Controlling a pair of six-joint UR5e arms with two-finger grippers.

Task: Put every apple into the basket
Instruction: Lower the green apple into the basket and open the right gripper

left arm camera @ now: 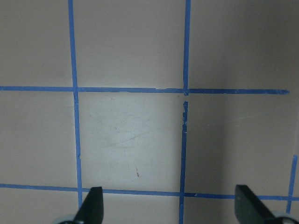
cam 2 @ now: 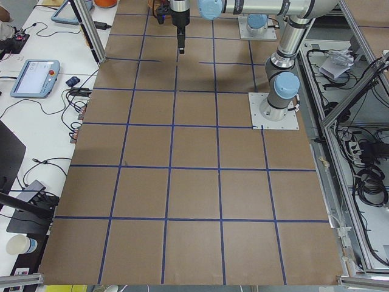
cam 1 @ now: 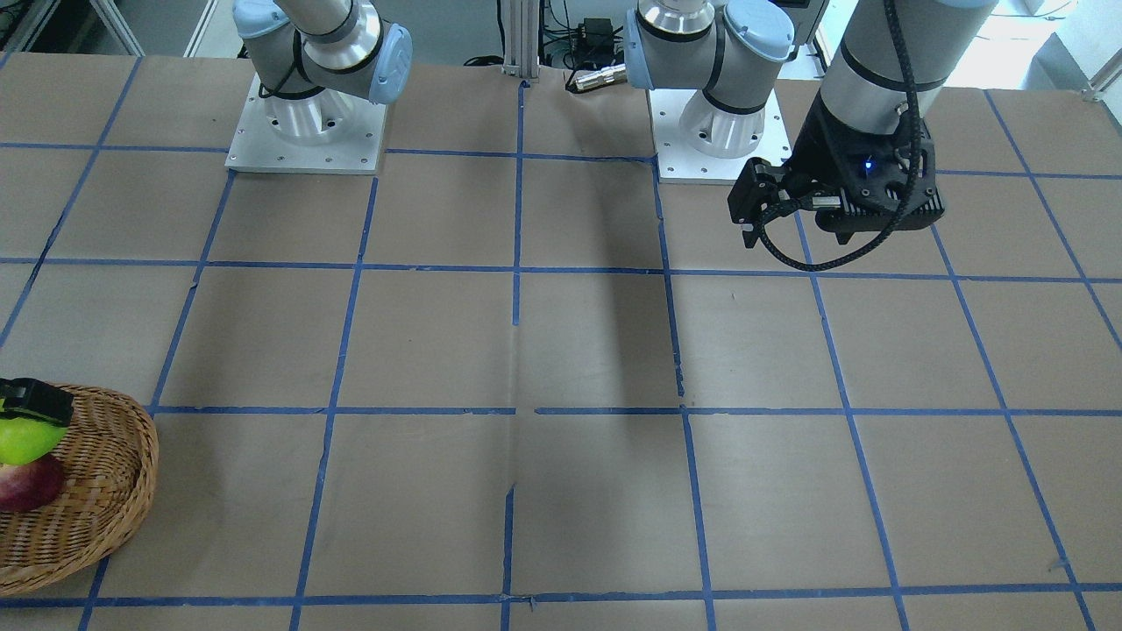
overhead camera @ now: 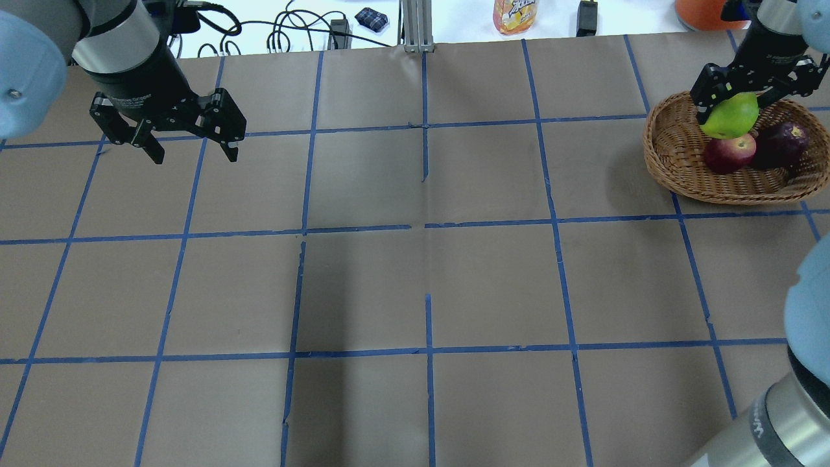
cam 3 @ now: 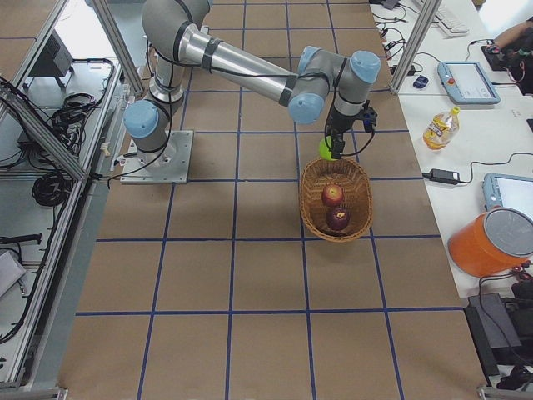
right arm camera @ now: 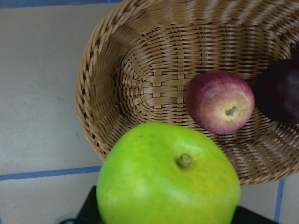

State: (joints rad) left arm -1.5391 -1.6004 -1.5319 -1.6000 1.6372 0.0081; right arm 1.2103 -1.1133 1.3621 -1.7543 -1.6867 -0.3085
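Right gripper (overhead camera: 736, 104) clamped on green apple (overhead camera: 731, 118) above basket (overhead camera: 655, 155) rim — left gripper (overhead camera: 194, 154) agape.

Yellow-green apple (right arm camera: 168, 179): bright, uniform, brownish stem.
Red apple (right arm camera: 219, 101): red, faintly streaked, yellowish dimple.
Dark apple (right arm camera: 279, 91): purple-maroon, near black.
Basket (right arm camera: 140, 56): light-brown woven wicker.
Table (overhead camera: 363, 285): tan-brown, blue tape grid.
Left gripper (overhead camera: 194, 157), right gripper (overhead camera: 731, 110): black.
Arms (cam 3: 241, 67): silver, pale-blue joint caps.

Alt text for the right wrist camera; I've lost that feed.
A yellow-green apple, gripped by the right hand, fills the lower foreground, covering part of the rim of a wicker basket. Inside lie a red apple and, cut off at right, a dark purple apple.
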